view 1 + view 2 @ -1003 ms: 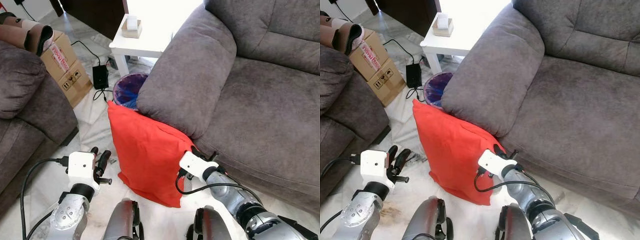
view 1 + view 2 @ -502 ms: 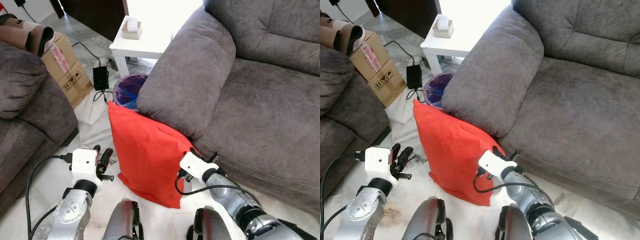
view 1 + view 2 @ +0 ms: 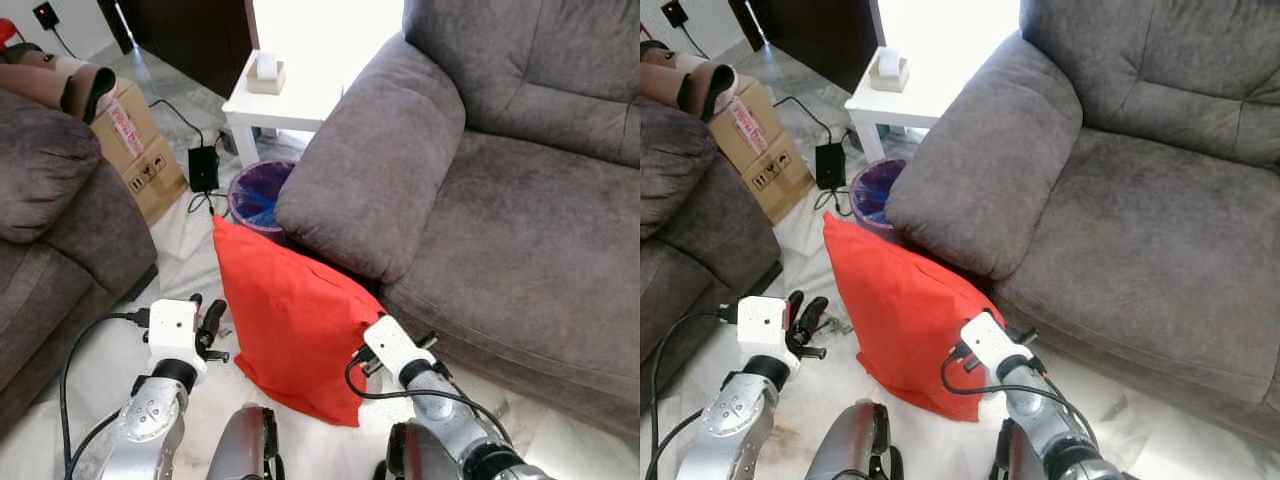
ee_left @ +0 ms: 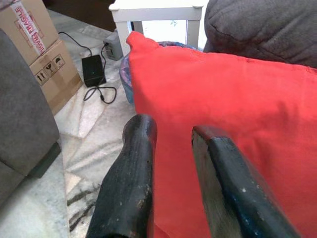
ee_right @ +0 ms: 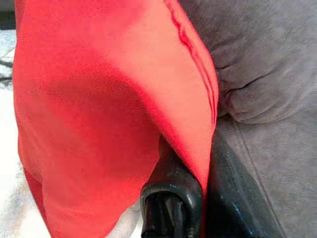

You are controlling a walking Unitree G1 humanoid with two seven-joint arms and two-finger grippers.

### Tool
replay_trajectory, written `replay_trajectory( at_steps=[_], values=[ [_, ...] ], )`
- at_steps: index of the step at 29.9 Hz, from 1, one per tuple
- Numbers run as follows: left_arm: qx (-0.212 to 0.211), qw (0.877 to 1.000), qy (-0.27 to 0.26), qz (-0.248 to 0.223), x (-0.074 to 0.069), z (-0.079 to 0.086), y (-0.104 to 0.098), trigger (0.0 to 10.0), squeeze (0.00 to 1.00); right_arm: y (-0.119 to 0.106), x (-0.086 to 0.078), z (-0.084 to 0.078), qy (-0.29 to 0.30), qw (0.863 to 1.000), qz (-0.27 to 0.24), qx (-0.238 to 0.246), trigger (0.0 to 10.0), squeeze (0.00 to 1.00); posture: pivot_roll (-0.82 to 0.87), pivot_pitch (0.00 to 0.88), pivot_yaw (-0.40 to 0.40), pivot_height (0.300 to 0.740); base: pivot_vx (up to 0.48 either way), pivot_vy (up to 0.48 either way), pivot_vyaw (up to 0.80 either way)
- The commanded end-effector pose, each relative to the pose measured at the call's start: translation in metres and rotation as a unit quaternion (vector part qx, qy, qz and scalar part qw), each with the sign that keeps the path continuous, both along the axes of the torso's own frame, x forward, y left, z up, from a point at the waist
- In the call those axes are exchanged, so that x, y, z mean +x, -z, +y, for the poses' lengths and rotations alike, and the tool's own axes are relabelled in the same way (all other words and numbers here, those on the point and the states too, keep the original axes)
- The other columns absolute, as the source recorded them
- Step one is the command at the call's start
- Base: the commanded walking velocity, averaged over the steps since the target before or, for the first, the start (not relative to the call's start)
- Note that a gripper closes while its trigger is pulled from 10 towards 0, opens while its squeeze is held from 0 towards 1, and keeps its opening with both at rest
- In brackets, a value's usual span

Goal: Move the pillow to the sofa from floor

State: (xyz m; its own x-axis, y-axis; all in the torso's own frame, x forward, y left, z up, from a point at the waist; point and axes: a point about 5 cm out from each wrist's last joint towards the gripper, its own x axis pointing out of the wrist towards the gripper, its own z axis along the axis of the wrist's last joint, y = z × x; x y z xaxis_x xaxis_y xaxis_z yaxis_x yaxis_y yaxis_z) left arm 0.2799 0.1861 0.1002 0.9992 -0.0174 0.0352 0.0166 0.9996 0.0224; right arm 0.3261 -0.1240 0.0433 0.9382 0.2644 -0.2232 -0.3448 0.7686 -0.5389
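Left gripper (image 3: 206, 322) has closed in beside pillow (image 3: 295, 320), fingers apart; right gripper (image 5: 198, 186) pinches its edge; pillow not lifted, sofa (image 3: 520, 220) placement remains.

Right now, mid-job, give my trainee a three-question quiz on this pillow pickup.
1. True or false: the red pillow lies flat on the sofa seat.
2. Which gripper has the pillow's edge between its fingers? A. left gripper B. right gripper
3. Fill in: behind the pillow's top corner stands a purple ____.

Key: 1. False; it stands on the floor, leaning on the sofa's armrest. 2. B. 3. Bin.
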Motion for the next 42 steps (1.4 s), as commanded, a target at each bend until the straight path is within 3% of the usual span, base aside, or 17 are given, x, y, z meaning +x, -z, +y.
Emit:
replay_trajectory(
  at_steps=[1,9,10,11,12,18,23,42],
  values=[
    [-0.003,1.000,-0.009,0.011,-0.0022,0.0032,0.0076,10.0,0.00,0.0039,-0.0043,0.0013,0.002,1.000,0.006,0.019,0.0,0.00,0.10,0.169,0.038,0.630,0.000,0.000,0.00],
    [-0.008,1.000,-0.013,0.012,-0.0009,0.0034,0.0122,10.0,0.00,-0.0031,-0.0015,0.0007,0.024,0.996,0.000,0.084,0.0,0.00,0.09,0.160,0.025,0.630,0.000,0.000,0.00],
    [-0.009,1.000,-0.013,0.012,0.0002,0.0026,0.0131,10.0,0.00,-0.0010,-0.0021,-0.0014,0.039,0.994,0.010,0.099,2.0,0.00,0.09,0.156,0.022,0.630,0.000,0.000,0.00],
    [-0.009,1.000,-0.013,0.012,0.0006,0.0024,0.0133,10.0,0.00,-0.0005,-0.0022,-0.0019,0.043,0.994,0.013,0.103,2.0,0.00,0.09,0.156,0.022,0.630,0.000,0.000,0.00],
    [-0.010,1.000,-0.013,0.011,0.0009,0.0019,0.0131,10.0,0.00,-0.0004,-0.0025,-0.0018,0.048,0.991,0.017,0.121,10.0,0.00,0.09,0.155,0.020,0.630,0.000,0.000,0.00],
    [-0.017,1.000,-0.015,0.007,0.0021,0.0011,0.0129,10.0,0.00,0.0007,-0.0043,-0.0041,0.060,0.984,0.027,0.168,10.0,0.00,0.08,0.156,0.021,0.630,0.000,0.000,0.00],
    [-0.019,1.000,-0.013,0.004,0.0040,-0.0002,0.0135,10.0,0.00,-0.0007,-0.0050,-0.0051,0.074,0.968,0.036,0.238,10.0,0.00,0.07,0.150,0.017,0.649,0.000,0.000,0.00],
    [-0.028,1.000,-0.013,-0.002,0.0076,-0.0002,0.0125,10.0,0.00,-0.0003,-0.0067,-0.0009,0.068,0.955,0.053,0.284,10.0,0.00,0.07,0.143,0.020,0.740,0.000,0.000,0.00]
  ],
)
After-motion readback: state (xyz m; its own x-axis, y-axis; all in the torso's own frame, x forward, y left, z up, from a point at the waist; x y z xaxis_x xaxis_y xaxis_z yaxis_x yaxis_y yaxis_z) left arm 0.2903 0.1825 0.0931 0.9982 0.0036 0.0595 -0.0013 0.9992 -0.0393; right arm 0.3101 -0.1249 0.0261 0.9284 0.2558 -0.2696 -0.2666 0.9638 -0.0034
